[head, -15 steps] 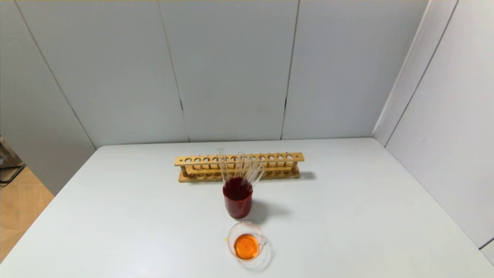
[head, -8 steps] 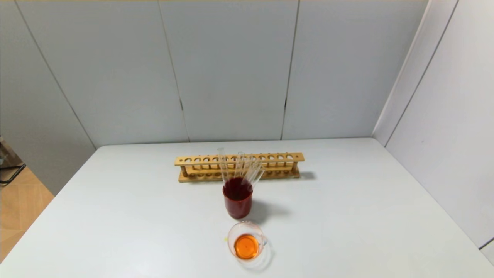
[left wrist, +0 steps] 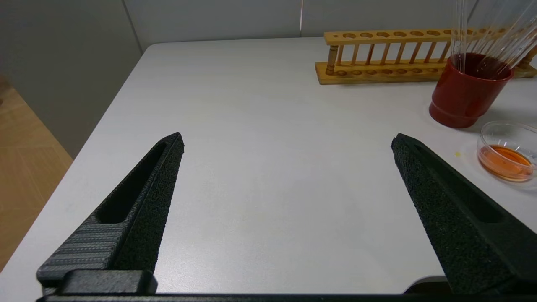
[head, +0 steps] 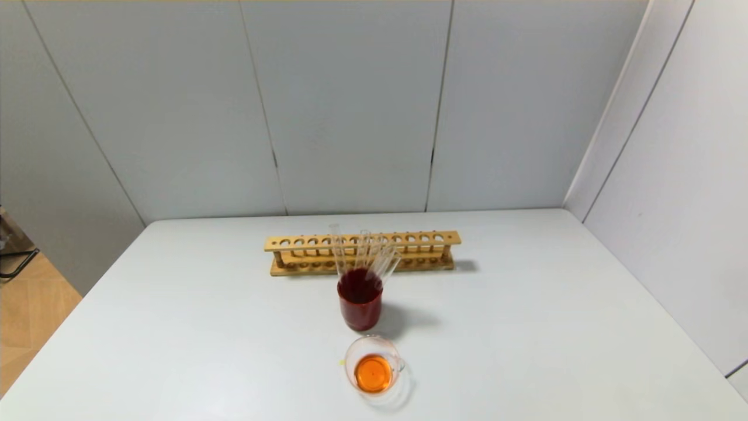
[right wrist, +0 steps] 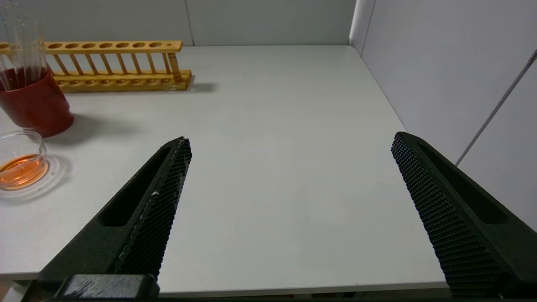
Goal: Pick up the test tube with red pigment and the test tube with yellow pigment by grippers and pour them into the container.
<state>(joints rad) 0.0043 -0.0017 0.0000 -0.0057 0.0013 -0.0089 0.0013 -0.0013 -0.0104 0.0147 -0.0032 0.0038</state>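
Left hand and right hand spread wide, empty, well above near counter edge. Container, lower centre, already holds orange liquid. Beaker behind keeps several tubes; pigmented ones indistinguishable. Rack farthest. Pouring judged complete. Ample room both sides.

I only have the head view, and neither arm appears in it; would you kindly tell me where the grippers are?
Observer: The left gripper hangs open and empty above the table's near left edge.
Operator: Thank you. And the right one?
Observer: The right gripper is open and empty too, above the near right edge.
Operator: How full is the glass cup, seen from the side?
Observer: The orange liquid is only a shallow layer at the bottom of the glass cup.
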